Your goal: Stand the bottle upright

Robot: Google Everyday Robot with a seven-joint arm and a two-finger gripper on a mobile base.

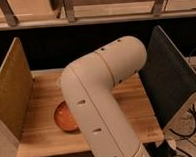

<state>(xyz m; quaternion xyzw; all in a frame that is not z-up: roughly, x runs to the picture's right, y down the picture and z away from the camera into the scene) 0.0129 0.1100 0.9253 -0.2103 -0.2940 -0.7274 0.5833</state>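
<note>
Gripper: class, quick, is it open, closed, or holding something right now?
Gripper: hidden somewhere behind the big arm over the table; its state cannot be told.

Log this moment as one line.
arm: over table, blocking view | gripper: out of view | bottle: not visible | orange bowl: partly visible beside arm
</note>
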